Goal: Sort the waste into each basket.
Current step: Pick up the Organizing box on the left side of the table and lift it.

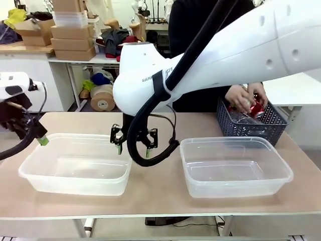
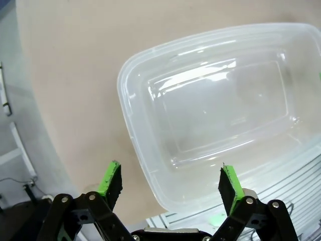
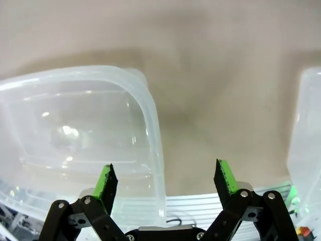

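Between clear rectangular plastic tubs (image 1: 235, 190), my right gripper (image 1: 134, 147) hovers wide, empty; left gripper (image 2: 170, 182) wide too. Red metal cans (image 1: 257, 109) lie in dark lattice basket (image 1: 251, 129) under person's hands (image 1: 241, 95). Sorting unstarted; next: both grippers close in on left tub.

The left tub (image 1: 75, 183) and right tub (image 1: 235, 188) both stand open-topped with room inside, and a bare strip of table (image 1: 155, 195) runs between them. The right arm (image 1: 225, 55) slants across the middle. Its right gripper (image 1: 134, 142), jaws spread wide, hangs over that strip's far end beside the left tub's corner. A person's hands (image 1: 246, 98) block the basket (image 1: 251, 128) mouth.
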### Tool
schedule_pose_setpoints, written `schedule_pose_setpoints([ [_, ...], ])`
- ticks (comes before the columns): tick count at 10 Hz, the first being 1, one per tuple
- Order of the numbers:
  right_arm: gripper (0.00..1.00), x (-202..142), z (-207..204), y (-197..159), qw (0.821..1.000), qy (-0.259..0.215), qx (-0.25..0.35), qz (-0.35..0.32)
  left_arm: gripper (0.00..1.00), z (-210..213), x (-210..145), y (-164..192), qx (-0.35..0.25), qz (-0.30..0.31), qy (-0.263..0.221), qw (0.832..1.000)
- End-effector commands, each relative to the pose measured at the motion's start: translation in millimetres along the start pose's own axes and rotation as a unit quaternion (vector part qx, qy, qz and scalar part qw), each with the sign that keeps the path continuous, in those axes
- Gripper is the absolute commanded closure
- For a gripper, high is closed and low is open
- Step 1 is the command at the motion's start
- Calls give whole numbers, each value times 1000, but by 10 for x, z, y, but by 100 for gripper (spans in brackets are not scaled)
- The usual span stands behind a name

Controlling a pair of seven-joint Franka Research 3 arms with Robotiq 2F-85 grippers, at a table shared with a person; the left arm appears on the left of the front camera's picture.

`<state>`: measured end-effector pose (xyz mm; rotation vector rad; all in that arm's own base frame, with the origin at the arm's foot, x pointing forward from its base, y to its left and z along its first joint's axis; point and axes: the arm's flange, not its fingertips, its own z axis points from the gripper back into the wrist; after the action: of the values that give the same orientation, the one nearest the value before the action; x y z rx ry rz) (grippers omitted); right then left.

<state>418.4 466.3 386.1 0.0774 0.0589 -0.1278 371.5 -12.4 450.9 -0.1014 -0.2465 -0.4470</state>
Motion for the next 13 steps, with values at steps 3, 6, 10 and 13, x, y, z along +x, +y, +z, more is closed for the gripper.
schedule_pose_setpoints([
  [3,0,48,-202,282,999,11,-28,-24,0,-736,33,337,-31,26,69,997],
  [6,0,30,-189,278,999,21,-39,-21,0,-988,-34,373,-57,53,67,995],
  [10,58,28,-262,304,996,40,-68,-45,0,-856,-37,368,-40,62,24,997],
  [13,100,-15,-184,253,996,40,-42,-67,100,-847,-33,357,-15,54,8,998],
])
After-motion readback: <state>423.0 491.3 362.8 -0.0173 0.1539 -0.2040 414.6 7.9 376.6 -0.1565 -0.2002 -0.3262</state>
